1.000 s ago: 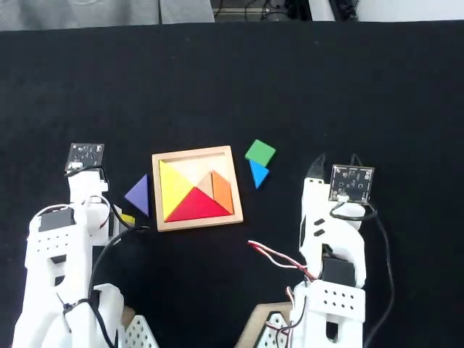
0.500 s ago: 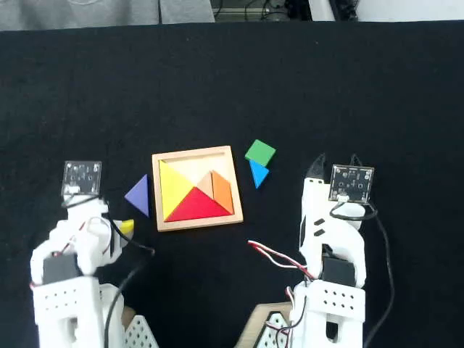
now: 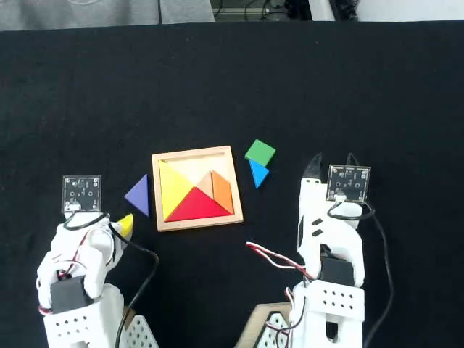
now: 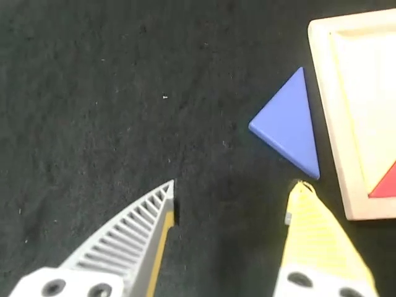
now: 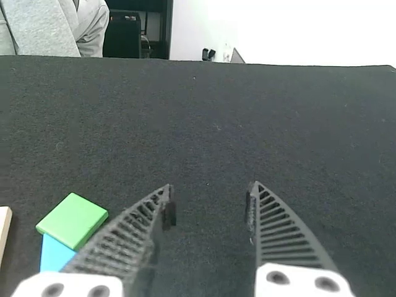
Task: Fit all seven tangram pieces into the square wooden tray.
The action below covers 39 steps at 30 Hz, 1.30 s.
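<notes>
Left claw (image 4: 235, 189): released, jaws spread over bare black cloth (image 4: 93, 93) with nothing between them; you have it at the near left, to the left of the tray (image 3: 157, 192).
Right claw (image 5: 208, 201): released too, gripping nothing; it sits at the near right, on the tray's other side.
Tray position: square and wooden, at mid-table between your 2 arms.
Left wrist view gives you: the violet triangle (image 4: 288, 127) flat on the cloth just beside the tray's outer rim, and the tip of the yellow finger (image 4: 309, 229) just beside that triangle's near corner; you cannot tell whether they touch.
High view gives you: the tray's contents, namely a yellow triangle (image 3: 172, 190) on the left, a red triangle (image 3: 194, 206) along the near side, an orange piece (image 3: 222, 190) on the right and a small light-orange triangle beside it.
Right wrist view gives you: the green square (image 5: 72, 221) and blue triangle (image 5: 52, 253) touching, the green one farther off.
In the way: the violet triangle lies between your left claw and the tray; the green square and blue triangle lie between your right claw and the tray's right rim.
Around: red and white wires (image 3: 272, 255) trail over the cloth by the right arm's base.
Count: 2 claws, 1 tray, 4 coloured pieces inside it, 3 pieces outside it.
</notes>
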{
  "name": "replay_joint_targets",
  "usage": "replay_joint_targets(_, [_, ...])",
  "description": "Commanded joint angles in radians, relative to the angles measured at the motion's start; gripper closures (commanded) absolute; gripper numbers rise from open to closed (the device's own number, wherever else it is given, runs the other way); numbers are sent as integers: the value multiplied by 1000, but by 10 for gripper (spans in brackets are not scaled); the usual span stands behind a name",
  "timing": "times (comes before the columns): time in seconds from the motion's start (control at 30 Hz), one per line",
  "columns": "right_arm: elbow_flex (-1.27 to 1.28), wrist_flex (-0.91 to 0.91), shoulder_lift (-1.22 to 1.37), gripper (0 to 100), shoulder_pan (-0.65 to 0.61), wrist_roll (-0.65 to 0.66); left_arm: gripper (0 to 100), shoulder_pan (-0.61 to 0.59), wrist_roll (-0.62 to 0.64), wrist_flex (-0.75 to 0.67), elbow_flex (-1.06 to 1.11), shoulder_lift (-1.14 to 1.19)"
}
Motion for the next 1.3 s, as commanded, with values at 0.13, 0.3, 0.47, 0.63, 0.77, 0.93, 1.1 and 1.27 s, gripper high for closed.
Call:
replay_joint_targets(0.13, [-54,35,-2,801,-17,-2,712,119,5,-81,76,-6])
replay_joint_targets(0.3, [-236,227,-2,801,-17,35,712,116,9,-98,94,-5])
replay_joint_targets(0.47, [-364,302,7,801,-77,104,712,67,11,-97,94,-5])
replay_joint_targets(0.63, [-444,361,7,801,-183,153,712,70,11,-97,94,-3])
replay_joint_targets(0.77, [-513,431,8,801,-221,152,712,70,11,-97,94,-3])
replay_joint_targets(0.93, [-611,505,22,801,-236,152,712,70,11,-97,94,-3])
replay_joint_targets(1.1, [-773,575,191,801,-236,152,712,70,11,-97,94,-3])
replay_joint_targets(1.27, [-961,638,464,801,-235,146,712,67,11,-97,94,-3])
